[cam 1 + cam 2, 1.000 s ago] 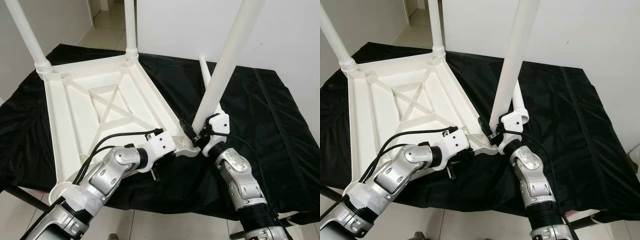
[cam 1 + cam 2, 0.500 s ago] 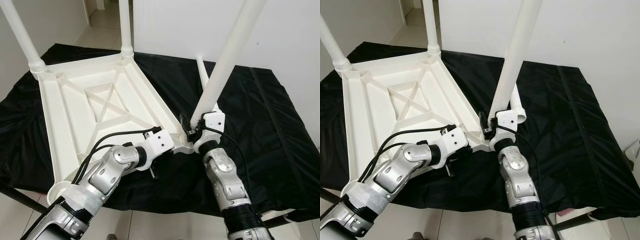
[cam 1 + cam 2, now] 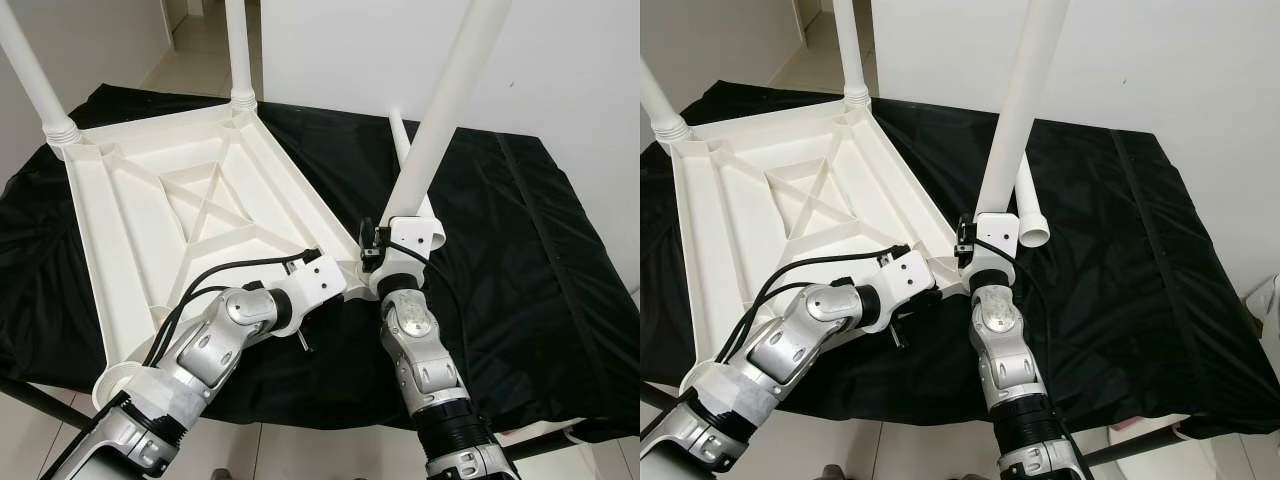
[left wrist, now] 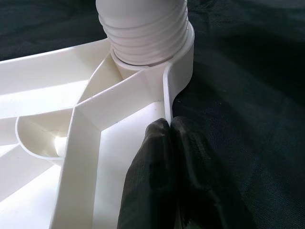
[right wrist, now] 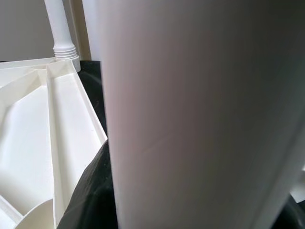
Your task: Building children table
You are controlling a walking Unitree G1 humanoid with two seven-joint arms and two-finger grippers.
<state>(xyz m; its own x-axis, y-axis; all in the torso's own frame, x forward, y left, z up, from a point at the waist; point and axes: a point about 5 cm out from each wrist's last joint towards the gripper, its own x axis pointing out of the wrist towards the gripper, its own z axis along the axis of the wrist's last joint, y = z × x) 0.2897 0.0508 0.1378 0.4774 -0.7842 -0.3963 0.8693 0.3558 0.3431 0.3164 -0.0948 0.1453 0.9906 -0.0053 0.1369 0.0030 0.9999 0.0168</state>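
The white plastic table top (image 3: 190, 215) lies upside down on a black cloth (image 3: 520, 260) spread over a work surface, its ribbed underside with an X brace facing up. 2 white legs already stand upright in the far corners: the far left leg (image 3: 30, 70) and the far right leg (image 3: 238, 50).

The left gripper (image 4: 171, 143) sits at the near right corner of the table top, its 2 black fingers (image 4: 152, 171) pressed together with the thin rim wall of the table top pinched between their tips, just beside the corner socket. In the left wrist view the threaded end of the third leg (image 3: 440, 120) sits in that socket, its ridges showing above the collar.

The right gripper (image 3: 378, 258) is at the base of this third leg, close to the same corner, and the leg rises from there, leaning to the right. The right wrist view looks along the leg's smooth white side; whether the right fingers are closed on it cannot be told.

A loose fourth leg (image 3: 1032, 215) lies on the cloth just behind the right wrist
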